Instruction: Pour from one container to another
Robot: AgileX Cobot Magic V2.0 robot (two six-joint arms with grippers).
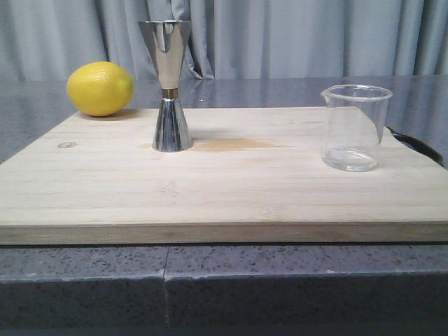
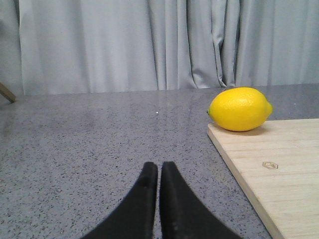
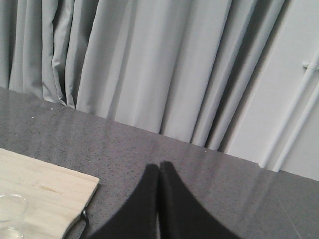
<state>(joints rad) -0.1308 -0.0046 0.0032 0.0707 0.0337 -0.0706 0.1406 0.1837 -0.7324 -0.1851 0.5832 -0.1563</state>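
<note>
The clear glass beaker [image 1: 355, 128] stands upright on the right part of the wooden board [image 1: 231, 189]; its rim [image 3: 10, 209] just shows in the right wrist view. The steel hourglass jigger [image 1: 168, 85] stands upright on the board's left-centre. Neither gripper appears in the front view. My left gripper [image 2: 159, 167] is shut with nothing in it, over the grey counter to the left of the board. My right gripper [image 3: 159, 167] is shut and empty, over the counter to the right of the board.
A yellow lemon [image 1: 100, 88] rests at the board's far left corner, the lemon [image 2: 240, 108] also showing in the left wrist view. A faint stain [image 1: 231, 144] marks the board beside the jigger. Grey curtains hang behind the speckled counter [image 1: 224, 280].
</note>
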